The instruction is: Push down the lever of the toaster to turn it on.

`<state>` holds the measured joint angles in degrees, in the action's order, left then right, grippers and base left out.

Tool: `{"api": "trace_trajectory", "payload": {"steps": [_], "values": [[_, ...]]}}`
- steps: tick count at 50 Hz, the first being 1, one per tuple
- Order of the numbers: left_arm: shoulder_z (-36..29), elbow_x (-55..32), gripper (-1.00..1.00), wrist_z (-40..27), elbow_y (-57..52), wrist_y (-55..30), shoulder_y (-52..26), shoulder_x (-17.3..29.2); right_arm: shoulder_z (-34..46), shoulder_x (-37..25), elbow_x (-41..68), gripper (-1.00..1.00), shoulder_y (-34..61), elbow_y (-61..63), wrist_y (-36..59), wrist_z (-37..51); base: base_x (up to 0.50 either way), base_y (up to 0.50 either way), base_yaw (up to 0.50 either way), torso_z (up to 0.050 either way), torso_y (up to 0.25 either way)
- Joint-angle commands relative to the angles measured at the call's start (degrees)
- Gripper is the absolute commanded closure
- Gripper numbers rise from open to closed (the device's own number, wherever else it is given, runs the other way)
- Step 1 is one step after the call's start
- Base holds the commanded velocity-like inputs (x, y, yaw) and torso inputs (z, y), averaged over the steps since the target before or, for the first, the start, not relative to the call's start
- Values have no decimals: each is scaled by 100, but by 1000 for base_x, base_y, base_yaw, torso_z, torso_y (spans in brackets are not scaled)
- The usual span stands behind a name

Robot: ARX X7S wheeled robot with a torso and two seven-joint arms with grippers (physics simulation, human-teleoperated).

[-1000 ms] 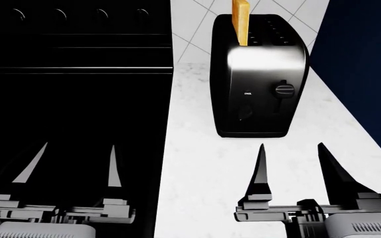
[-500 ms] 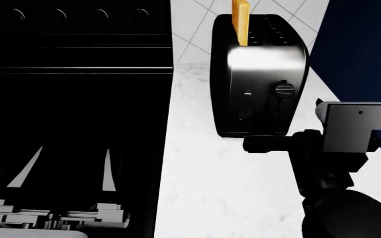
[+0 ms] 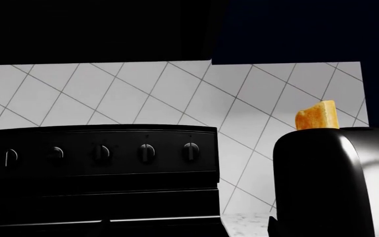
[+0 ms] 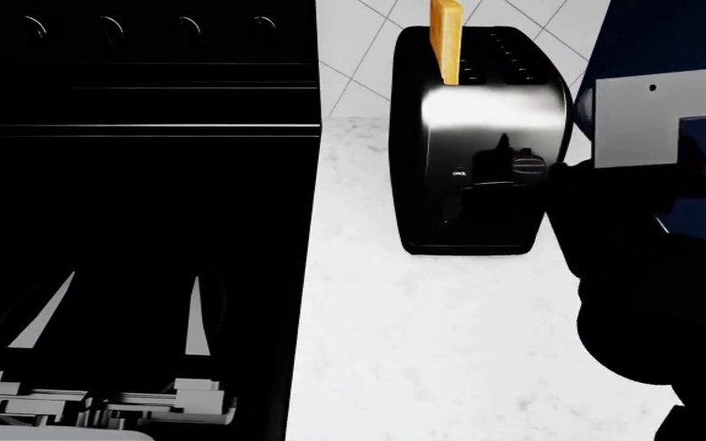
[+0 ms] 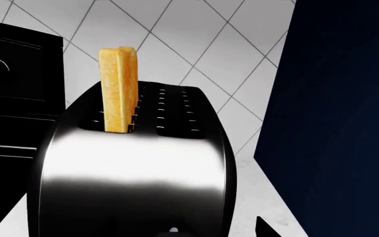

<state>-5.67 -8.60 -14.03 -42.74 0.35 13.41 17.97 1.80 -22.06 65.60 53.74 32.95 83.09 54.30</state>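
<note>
The glossy black toaster [image 4: 476,119] stands on the white counter with a slice of bread [image 4: 447,37] upright in its left slot. Its small ridged lever [image 4: 529,165] sits high in the slot on the silvery front face, right of the tiny white label [image 4: 459,173]. My right gripper [image 4: 522,158] is raised against that face at lever height. One dark finger [image 4: 498,161] shows just left of the lever; the other is lost against my dark arm. It looks open and holds nothing. The right wrist view looks down on the toaster's top [image 5: 136,163]. My left gripper [image 4: 118,317] is open and empty over the stove.
A black stove [image 4: 132,138] with a row of knobs fills the left and shows in the left wrist view [image 3: 97,163]. A dark blue panel [image 4: 672,46] rises right of the toaster. A white tiled wall [image 3: 176,94] runs behind. The white counter [image 4: 427,331] extends toward me.
My right arm has lifted from low over the counter and moved forward to the toaster's front face at lever height. The left gripper has drawn back slightly. The lever and bread have not moved.
</note>
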Motion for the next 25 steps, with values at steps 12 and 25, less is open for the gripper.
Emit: {"api": "trace_trajectory", "payload": {"steps": [12, 25], "values": [[-8, -65, -100, -42, -3, 16, -2, 68, -332, 297, 1529, -100, 471, -1441, 568, 1097, 0, 0, 0, 0, 0], [-17, -103, -100, -66, -11, 55, 16, 109, -89, 46, 1623, -100, 511, -1396, 252, 1269, 0, 0, 0, 0, 0]]}}
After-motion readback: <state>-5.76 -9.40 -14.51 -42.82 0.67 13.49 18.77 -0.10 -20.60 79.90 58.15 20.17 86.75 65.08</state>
